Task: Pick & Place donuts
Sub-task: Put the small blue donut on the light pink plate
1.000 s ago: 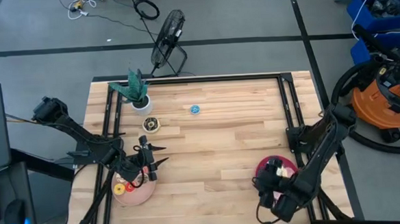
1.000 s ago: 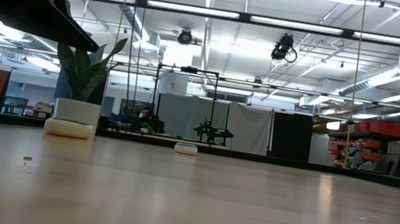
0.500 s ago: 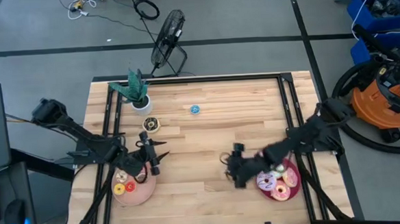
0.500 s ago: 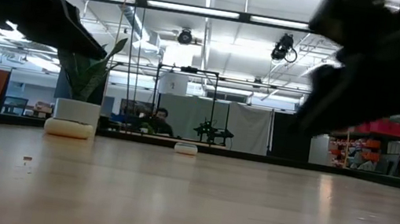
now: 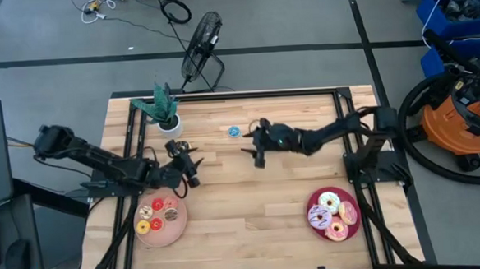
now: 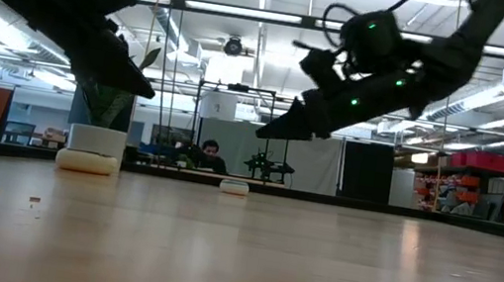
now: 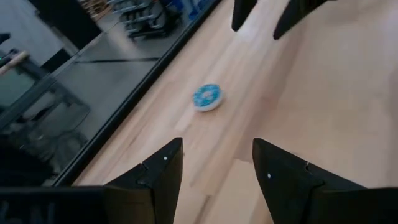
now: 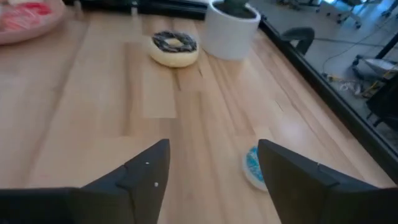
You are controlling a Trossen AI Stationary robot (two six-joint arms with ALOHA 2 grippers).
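A small blue donut (image 5: 234, 131) lies flat on the wooden table near its far edge, and also shows in the left wrist view (image 7: 207, 98) and the right wrist view (image 8: 254, 167). A chocolate-sprinkled donut (image 5: 181, 149) lies beside the white plant pot (image 8: 231, 28). My right gripper (image 5: 253, 154) hovers open above the table, just right of and nearer than the blue donut. My left gripper (image 5: 193, 164) is open, raised off the table just near-right of the chocolate donut. More donuts lie on the pink plate (image 5: 176, 230) and the crimson plate (image 5: 356, 221).
A potted green plant (image 5: 164, 108) stands at the far left. The pink plate sits near left, the crimson plate near right. Black frame rails run along the table's left, far and right sides. Bare wood lies across the middle and the near edge.
My right gripper has swept from over the crimson plate toward the table's left and far edge, dropping a little and turning about, to beside the blue donut; the plate's donuts now show. My left gripper has swung from over the pink plate toward the far edge, near the chocolate donut.
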